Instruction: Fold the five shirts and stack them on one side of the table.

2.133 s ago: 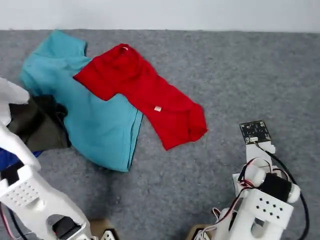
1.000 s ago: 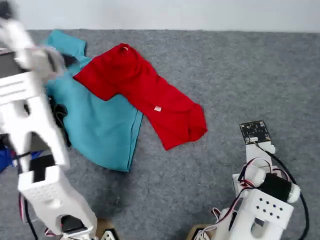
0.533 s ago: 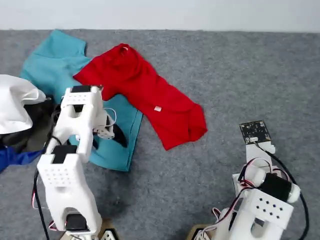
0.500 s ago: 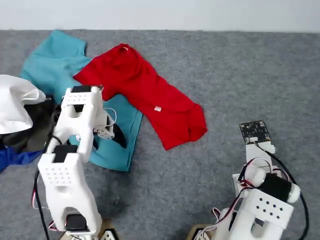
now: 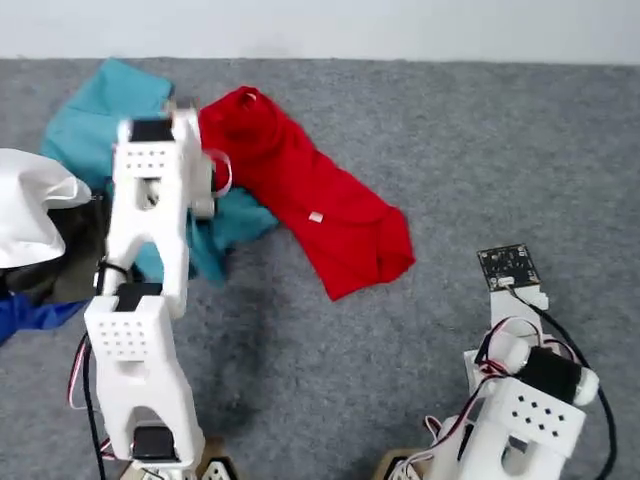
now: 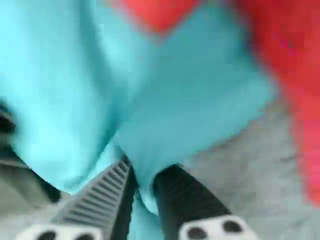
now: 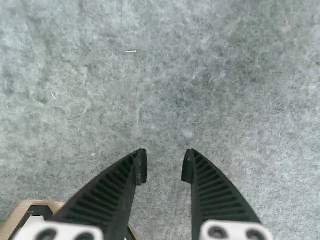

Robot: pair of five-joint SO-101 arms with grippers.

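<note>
Grey felt table — left pincer clamps the teal shirt.

The tabletop has a grey, matt, felt-like covering with a rough, fuzzy nap, and the teal shirt and red shirt lying on it are soft, matt cloth that creases loosely. The left arm and right arm are smooth white plastic with a faint sheen, while the right tool and left tool are black matt plastic, ribbed on the inner faces. The pale corner at the lower left of the right wrist view looks like bare wood, perhaps plywood.
</note>
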